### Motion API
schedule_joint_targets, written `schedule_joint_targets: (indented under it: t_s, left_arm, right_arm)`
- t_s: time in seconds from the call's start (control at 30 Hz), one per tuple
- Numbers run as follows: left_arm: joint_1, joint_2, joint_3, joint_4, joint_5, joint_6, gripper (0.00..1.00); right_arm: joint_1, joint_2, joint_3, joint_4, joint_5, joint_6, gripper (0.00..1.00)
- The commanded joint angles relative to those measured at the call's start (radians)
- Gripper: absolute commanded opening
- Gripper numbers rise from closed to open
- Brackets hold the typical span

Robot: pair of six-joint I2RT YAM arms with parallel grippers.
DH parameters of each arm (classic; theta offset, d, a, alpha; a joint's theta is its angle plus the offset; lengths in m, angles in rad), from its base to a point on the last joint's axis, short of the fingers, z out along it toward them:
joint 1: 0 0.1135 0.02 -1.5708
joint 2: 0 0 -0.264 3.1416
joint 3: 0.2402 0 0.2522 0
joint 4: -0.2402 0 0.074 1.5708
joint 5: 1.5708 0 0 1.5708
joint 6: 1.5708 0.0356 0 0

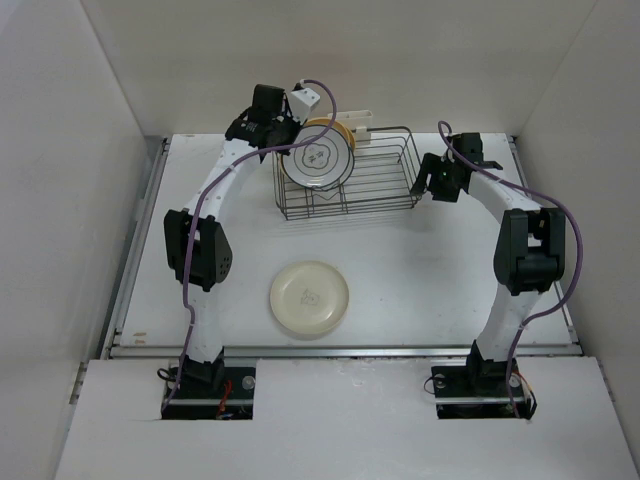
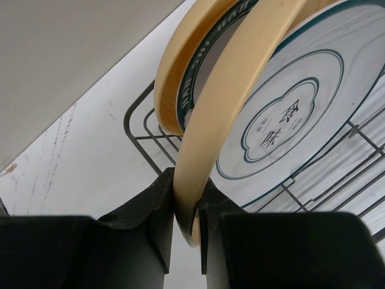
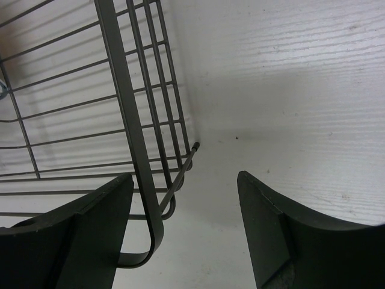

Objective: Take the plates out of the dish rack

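Pinching the rim of a yellow-orange plate (image 2: 283,120), upright at the dish rack's (image 1: 385,195) left end, the left gripper (image 2: 186,208) risked it swivelling, snagging and dragging the rack, since the right gripper (image 3: 185,186) stood spread astride the rack's end wire (image 3: 129,120).

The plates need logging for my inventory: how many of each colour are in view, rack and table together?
cream plate: 1
yellow-orange plate: 2
white plate with thin black rim: 1
plate with dark-green patterned rim: 1
Total: 5
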Motion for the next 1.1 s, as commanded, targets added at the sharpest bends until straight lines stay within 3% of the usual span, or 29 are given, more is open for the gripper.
schedule_joint_targets:
  t_s: [0.0, 0.13, 0.33, 0.43, 0.57, 0.63, 0.97, 1.07]
  left_arm:
    - [-0.003, -0.044, -0.018, 0.11, 0.022, -0.004, 0.0]
    - [-0.022, -0.044, -0.027, 0.11, 0.06, -0.004, 0.0]
    - [-0.033, -0.035, -0.038, 0.076, 0.143, 0.034, 0.11]
    - [-0.042, -0.035, -0.049, 0.076, 0.154, 0.048, 0.3]
    - [-0.042, -0.014, -0.049, 0.076, 0.142, 0.071, 0.43]
    - [-0.042, 0.005, -0.049, 0.05, 0.123, 0.085, 0.54]
    - [-0.042, -0.021, 0.036, 0.028, 0.132, 0.01, 0.54]
    - [-0.042, -0.032, 0.069, 0.018, 0.155, -0.01, 0.62]
  right_arm:
    - [0.002, -0.052, -0.017, 0.037, 0.0, -0.009, 0.75]
    - [0.002, -0.052, -0.017, 0.037, 0.0, -0.009, 0.75]
    - [0.002, -0.052, -0.017, 0.037, 0.009, -0.018, 0.75]
    - [0.002, -0.052, -0.017, 0.037, 0.009, -0.018, 0.75]
    - [0.002, -0.052, -0.026, 0.037, 0.0, -0.018, 0.81]
    - [0.002, -0.061, -0.026, 0.037, 0.0, -0.018, 0.82]
    - [0.096, -0.175, -0.026, 0.086, 0.023, -0.087, 0.83]
    - [0.105, -0.189, -0.017, 0.086, 0.023, -0.087, 0.84]
